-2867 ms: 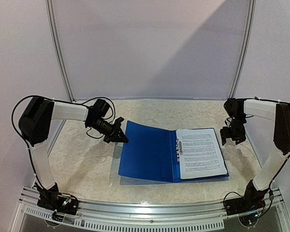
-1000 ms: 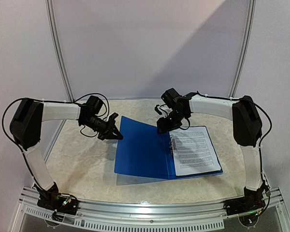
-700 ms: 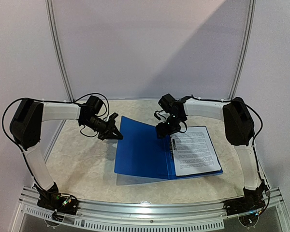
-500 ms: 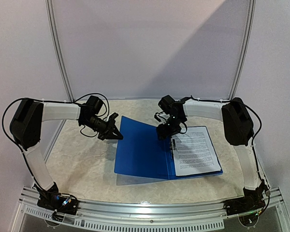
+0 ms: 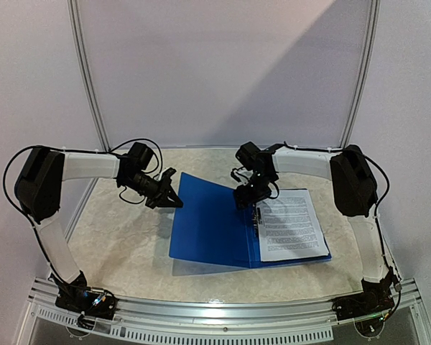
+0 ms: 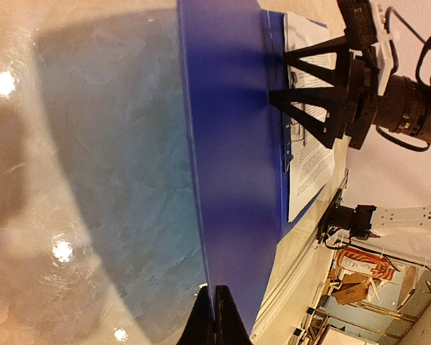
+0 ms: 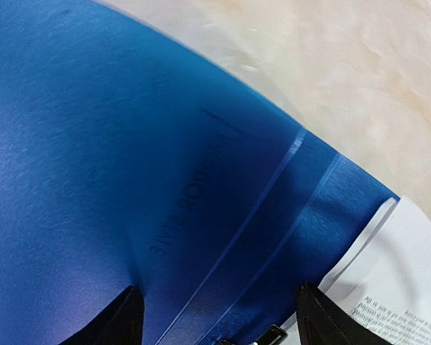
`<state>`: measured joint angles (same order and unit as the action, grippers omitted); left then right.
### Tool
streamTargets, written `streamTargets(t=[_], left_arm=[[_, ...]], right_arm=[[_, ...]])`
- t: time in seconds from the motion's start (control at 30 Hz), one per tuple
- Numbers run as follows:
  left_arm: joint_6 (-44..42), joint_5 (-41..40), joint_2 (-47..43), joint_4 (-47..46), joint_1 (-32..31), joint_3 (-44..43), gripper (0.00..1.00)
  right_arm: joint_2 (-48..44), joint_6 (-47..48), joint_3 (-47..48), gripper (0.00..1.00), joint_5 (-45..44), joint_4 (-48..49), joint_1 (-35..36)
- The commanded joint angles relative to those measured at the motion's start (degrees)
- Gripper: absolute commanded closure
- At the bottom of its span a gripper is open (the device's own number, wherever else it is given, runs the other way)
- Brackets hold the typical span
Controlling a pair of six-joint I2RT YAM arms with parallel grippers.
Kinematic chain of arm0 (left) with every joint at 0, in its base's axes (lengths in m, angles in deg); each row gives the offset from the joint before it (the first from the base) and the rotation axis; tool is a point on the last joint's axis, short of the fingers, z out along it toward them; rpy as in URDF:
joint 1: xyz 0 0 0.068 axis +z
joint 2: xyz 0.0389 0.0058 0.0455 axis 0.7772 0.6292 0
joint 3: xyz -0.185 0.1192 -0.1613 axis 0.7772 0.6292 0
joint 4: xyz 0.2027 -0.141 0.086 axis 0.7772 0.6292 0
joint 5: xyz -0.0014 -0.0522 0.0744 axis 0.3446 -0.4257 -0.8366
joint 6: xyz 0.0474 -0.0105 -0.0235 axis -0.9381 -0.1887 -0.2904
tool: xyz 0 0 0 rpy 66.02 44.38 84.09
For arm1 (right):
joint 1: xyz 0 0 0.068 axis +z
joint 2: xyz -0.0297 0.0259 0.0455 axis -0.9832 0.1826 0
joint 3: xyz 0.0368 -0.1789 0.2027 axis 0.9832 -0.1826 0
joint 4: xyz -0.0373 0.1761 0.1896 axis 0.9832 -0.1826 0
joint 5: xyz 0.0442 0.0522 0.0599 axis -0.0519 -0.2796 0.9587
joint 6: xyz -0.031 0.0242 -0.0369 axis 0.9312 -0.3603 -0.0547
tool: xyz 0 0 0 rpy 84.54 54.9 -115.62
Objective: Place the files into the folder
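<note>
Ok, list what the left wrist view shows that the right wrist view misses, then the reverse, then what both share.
Left wrist only: the left gripper shut on the raised cover edge of the folder, the cover's shadow on the table, and the whole right gripper, open above the spine clip.
Right wrist only: faint embossed lettering on the blue plastic, seen close up.
Both: the blue folder with its spine creases, part of the printed files, the marbled table, and the right gripper's open fingers.

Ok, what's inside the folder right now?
In the folder, printed files lie on the right half beside the spine clip; the left half is bare blue. The top sheet leaves an edge of another showing beneath.
</note>
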<state>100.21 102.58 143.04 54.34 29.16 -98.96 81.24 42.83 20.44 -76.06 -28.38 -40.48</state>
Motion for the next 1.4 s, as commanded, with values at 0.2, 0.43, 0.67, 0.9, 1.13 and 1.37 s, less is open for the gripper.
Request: streamTargets(t=[0.2, 0.43, 0.67, 0.9, 1.13, 1.37], left_arm=[[0.07, -0.31, 0.32, -0.20, 0.56, -0.68, 1.00], [0.10, -0.04, 0.86, 0.00, 0.55, -0.94, 1.00], [-0.17, -0.30, 0.77, 0.09, 0.50, -0.90, 1.00], [-0.37, -0.10, 0.70, 0.28, 0.56, -1.07, 1.00], [-0.08, 0.29, 0.77, 0.19, 0.56, -1.16, 1.00], [0.09, 0.32, 0.61, 0.10, 0.58, -1.16, 1.00]], right_arm=[[-1.13, -0.46, 1.06, 0.34, 1.10, -1.65, -0.41], [-1.80, -1.24, 0.86, 0.38, 4.51, -1.97, -0.42], [-9.39, -7.74, -2.74, 0.42, 3.62, 2.53, -4.80], [-23.78, -11.03, -14.65, 0.53, -1.59, 7.66, -12.41], [-27.26, -10.83, -24.02, 0.84, -23.67, -3.00, -21.38], [-20.98, -7.88, -25.10, 1.00, -29.19, -7.05, -23.31]])
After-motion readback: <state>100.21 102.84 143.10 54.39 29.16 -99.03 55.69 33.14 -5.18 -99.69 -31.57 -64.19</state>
